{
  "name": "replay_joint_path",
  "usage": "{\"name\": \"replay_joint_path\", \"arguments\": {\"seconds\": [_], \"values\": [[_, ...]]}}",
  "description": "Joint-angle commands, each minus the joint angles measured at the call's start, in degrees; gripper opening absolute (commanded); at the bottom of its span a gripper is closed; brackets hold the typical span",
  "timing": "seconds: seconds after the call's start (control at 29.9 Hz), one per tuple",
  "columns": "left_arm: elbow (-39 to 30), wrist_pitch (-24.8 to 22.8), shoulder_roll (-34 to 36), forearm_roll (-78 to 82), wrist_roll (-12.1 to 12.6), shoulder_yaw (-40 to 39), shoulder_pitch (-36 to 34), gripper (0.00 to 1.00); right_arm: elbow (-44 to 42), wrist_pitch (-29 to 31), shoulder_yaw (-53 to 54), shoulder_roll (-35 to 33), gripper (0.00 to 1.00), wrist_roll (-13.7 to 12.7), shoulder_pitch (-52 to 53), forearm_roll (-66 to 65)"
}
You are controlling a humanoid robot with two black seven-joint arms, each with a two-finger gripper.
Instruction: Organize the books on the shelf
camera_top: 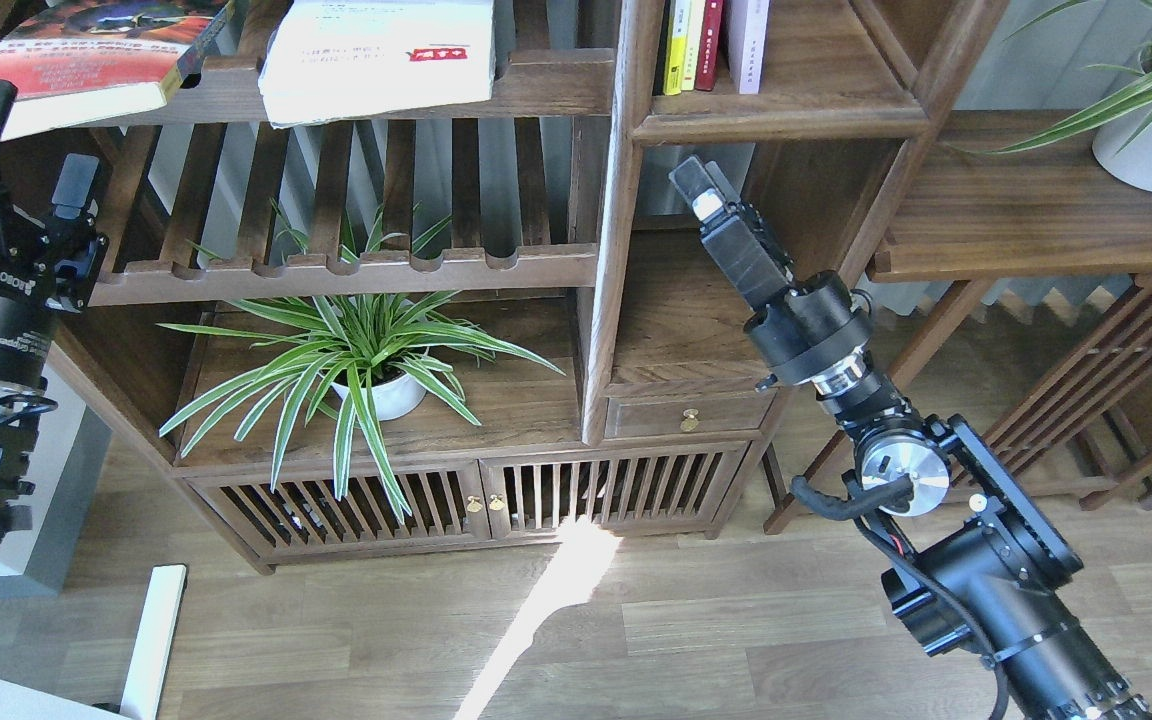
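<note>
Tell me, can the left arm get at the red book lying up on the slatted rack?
Probably yes. The left gripper is open, just below the red book, whose corner overhangs the rack; nothing stands between them.

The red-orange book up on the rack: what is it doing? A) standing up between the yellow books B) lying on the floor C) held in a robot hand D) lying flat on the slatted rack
D: the red-orange book lies flat on the slatted rack, beside the thick white book, and no hand touches it.
</note>
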Motion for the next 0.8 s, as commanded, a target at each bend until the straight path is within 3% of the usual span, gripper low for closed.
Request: {"name": "replay_joint_path", "arguments": {"seconds": [0.0, 0.3, 0.77], "values": [[0.1, 1.99, -0.06, -1.17, 0.03, -0.38, -1.32, 0.91, -0.01, 0.0, 0.09, 0.35, 1.0, -0.03, 0.12, 0.0], [1.33, 13.67, -0.33, -4.43, -0.06, -1.26, -5.89, 0.92, -0.01, 0.0, 0.44, 0.44, 1.0, -0.03, 1.0, 0.0], [5.1, 24.49, -3.05, -4.52, -1.46, -1.26, -12.04, 0.91, -0.01, 0.0, 0.62, 1.23, 1.0, -0.03, 1.62, 0.0]]}}
